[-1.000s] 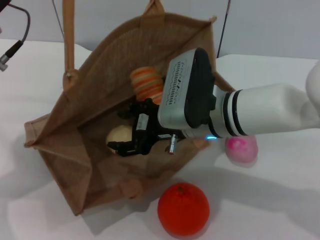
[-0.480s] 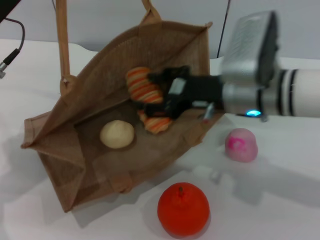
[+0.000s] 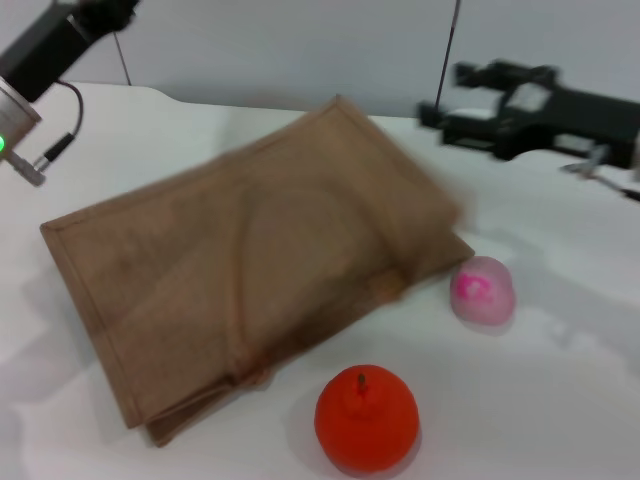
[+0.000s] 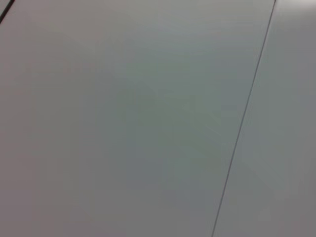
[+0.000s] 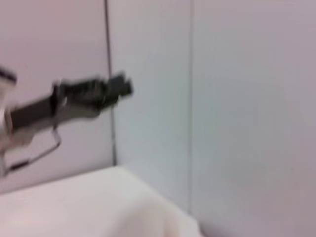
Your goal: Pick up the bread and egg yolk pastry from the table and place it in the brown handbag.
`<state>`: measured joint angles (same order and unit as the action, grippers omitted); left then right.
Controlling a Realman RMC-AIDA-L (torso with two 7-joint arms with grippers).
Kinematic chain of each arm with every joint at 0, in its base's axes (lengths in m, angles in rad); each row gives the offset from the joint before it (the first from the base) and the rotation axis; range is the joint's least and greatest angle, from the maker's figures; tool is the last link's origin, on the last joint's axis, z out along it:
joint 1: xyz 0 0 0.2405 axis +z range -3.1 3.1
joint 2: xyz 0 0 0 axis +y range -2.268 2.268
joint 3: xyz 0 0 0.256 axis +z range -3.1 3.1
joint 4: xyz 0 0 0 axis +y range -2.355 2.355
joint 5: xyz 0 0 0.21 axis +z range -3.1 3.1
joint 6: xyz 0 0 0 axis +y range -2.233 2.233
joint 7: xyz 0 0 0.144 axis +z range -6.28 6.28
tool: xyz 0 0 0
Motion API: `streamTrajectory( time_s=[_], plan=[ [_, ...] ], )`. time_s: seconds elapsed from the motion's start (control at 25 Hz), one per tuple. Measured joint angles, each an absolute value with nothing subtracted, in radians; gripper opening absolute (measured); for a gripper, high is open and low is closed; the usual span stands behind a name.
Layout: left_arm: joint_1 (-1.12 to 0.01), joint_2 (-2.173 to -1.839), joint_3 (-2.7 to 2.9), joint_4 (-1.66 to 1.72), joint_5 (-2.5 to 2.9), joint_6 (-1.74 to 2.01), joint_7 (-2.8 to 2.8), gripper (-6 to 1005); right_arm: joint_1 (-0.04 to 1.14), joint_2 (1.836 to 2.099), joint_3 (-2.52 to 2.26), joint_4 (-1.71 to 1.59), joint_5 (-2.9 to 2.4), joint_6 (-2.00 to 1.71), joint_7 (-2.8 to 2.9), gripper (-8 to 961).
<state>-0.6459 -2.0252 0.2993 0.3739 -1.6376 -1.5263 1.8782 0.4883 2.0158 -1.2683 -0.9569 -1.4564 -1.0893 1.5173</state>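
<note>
The brown handbag lies collapsed flat on the white table, its mouth closed. The bread and the egg yolk pastry are hidden; neither shows in any view. My right gripper hovers above the table beyond the bag's far right corner, open and empty. At the far left corner, well above the bag, my left gripper is only partly in the head view. It also shows far off in the right wrist view as a dark left gripper against the wall. The left wrist view holds only a bare wall.
A pink ball sits just right of the bag. An orange-red round fruit stands near the table's front edge. A thin cable runs down the back wall.
The right gripper let go of the pastry inside the bag and pulled out up and to the right. The bag, held open before, has fallen flat and covers both items.
</note>
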Motion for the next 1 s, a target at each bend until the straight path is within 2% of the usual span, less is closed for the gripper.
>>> streamTrajectory(
  time_s=[0.28, 0.48, 0.6, 1.0],
  plan=[
    [-0.652, -2.029, 0.293, 0.289, -1.603, -1.447, 2.043, 276, 0.478, 2.017, -1.004, -0.834, -1.454, -1.231, 1.400, 749],
    [-0.655, -2.032, 0.274, 0.152, -1.683, -1.404, 2.312, 496, 0.482, 2.020, -0.859, -0.682, -1.413, -1.249, 1.178, 748],
    [-0.649, -2.035, 0.273, 0.065, -1.817, -1.357, 2.454, 733, 0.488, 2.020, -0.780, -0.561, -1.327, -1.236, 0.960, 748],
    [-0.591, -2.042, 0.271, -0.063, -2.145, -1.307, 2.618, 740, 0.482, 2.021, -0.664, -0.227, -0.906, -1.262, 0.480, 747]
  ],
)
